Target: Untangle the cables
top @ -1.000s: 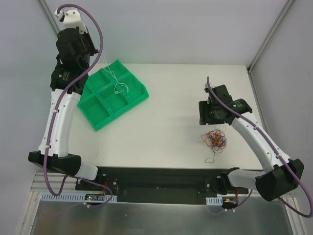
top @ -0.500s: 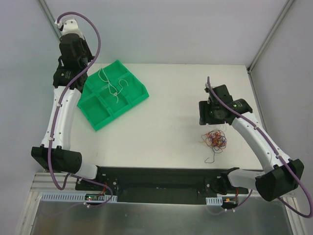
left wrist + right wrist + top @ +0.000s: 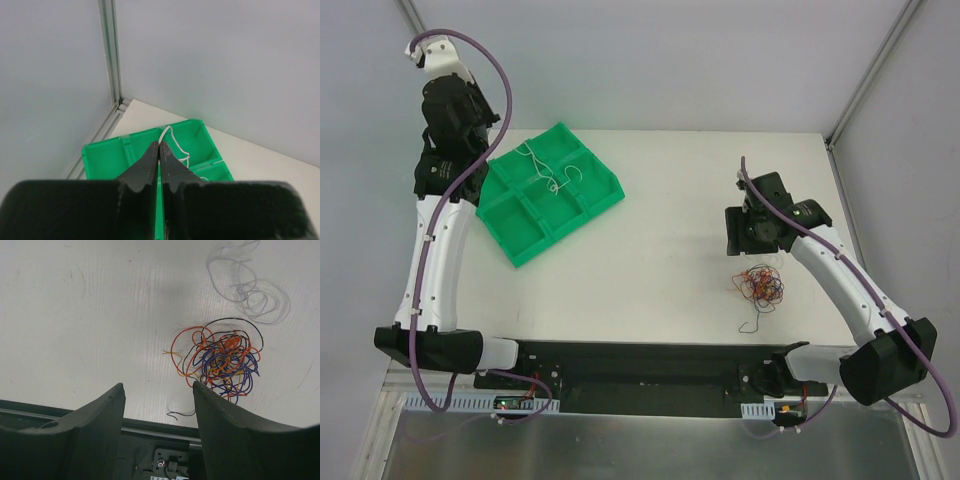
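The left gripper (image 3: pixel 160 145) has its two dark fingers pressed together, tips meeting in a narrow point. It is held high above the far left corner of the bench (image 3: pixel 670 250), close to the enclosure wall. A white wire (image 3: pixel 172 140) shows right behind the fingertips in the left wrist view; whether the tips are pinching it cannot be told. From above, this white wire (image 3: pixel 552 175) lies in thin curls across the dividers of the far compartments of a green tray (image 3: pixel 535 225). The tray (image 3: pixel 100 155) sits at an angle on the left side of the bench.

The right gripper (image 3: pixel 157 385) has its fingers spread wide, with nothing between them, and points down at the bench (image 3: pixel 75 315) on the right side. Just ahead of it, nearer one finger and not touching it, lies the clump of wires (image 3: pixel 222 362): thin orange, red, blue and black strands looped loosely together. A black strand (image 3: pixel 180 414) trails out from the clump. Beside the clump is a pale wire (image 3: pixel 250 290) in loose rings, hard to see against the white surface. In the top view the clump of wires (image 3: pixel 761 284) rests near the right gripper (image 3: pixel 750 235), well apart from the tray.
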Tool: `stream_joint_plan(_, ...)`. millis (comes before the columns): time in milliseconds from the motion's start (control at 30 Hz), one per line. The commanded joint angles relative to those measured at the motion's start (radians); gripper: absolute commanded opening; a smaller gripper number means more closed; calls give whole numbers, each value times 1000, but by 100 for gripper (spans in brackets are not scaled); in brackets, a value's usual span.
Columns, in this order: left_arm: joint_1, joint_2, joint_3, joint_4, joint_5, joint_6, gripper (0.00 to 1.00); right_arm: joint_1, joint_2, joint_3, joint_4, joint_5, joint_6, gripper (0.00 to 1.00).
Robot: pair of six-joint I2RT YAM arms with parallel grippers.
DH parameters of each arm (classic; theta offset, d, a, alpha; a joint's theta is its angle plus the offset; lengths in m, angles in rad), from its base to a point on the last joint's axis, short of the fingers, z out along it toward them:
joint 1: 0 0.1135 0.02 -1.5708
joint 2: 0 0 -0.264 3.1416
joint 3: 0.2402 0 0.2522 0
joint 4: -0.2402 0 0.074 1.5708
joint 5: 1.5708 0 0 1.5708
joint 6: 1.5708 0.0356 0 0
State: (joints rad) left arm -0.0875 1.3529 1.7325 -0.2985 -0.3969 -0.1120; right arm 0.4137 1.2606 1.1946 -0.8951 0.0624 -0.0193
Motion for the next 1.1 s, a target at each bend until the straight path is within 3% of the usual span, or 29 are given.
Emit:
stream_joint_plan(0, 25, -11, -98, 29, -62, -23, 0, -7, -3, 14, -15, -12, -16, 59)
stream_joint_plan(100, 57, 64, -162, 27, 15, -60, 0, -12, -1, 11, -13, -13, -18, 59)
stream_joint_plan(300, 60, 271, -133, 18, 161, -118, 0, -15, -9, 30, -22, -1, -21, 60)
stream_joint_plan(433, 61, 336, -142, 9, 271, -132, 0, -19, -29, 10, -28, 5, -18, 60)
stream_joint_plan(700, 57, 376, -231, -25, 348, -225, 0, -33, -66, -26, -22, 7, -1, 60)
stream_joint_plan(800, 34, 367, -284, -45, 294, -224, 0, -39, -69, -32, -22, 5, -2, 60)
stream_joint_plan(967, 25, 328, -386, -140, 25, -311, 0, -47, -73, -35, -24, 2, -4, 60)
stream_joint_plan(1067, 25, 365, -367, -183, 23, -295, 0, -50, -73, -43, -22, -1, -5, 60)
